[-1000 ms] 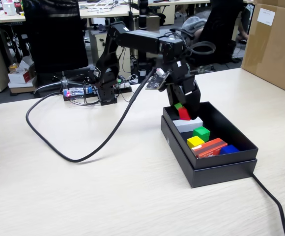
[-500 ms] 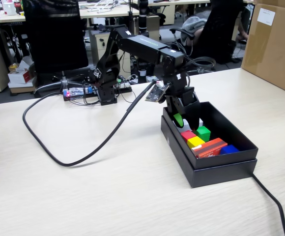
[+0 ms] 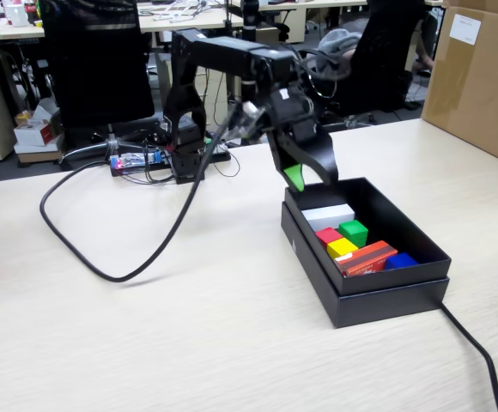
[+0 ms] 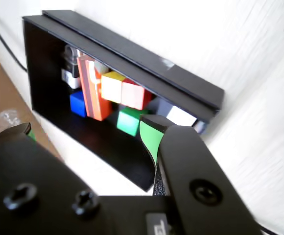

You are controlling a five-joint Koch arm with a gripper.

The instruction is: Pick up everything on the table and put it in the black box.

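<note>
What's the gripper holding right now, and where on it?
The gripper appears empty. The green at its jaws looks like pad lining, not an object. It hangs over the black box's far end, jaws apart.

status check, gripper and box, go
gripper above black box back corner, green pads showing, nothing seen held. blocks inside: green block, red, yellow, blue. table around box bare except cables.

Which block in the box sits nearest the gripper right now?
The white block, at the box's far end, just below the gripper; the green, red, yellow and blue ones lie farther along.
</note>
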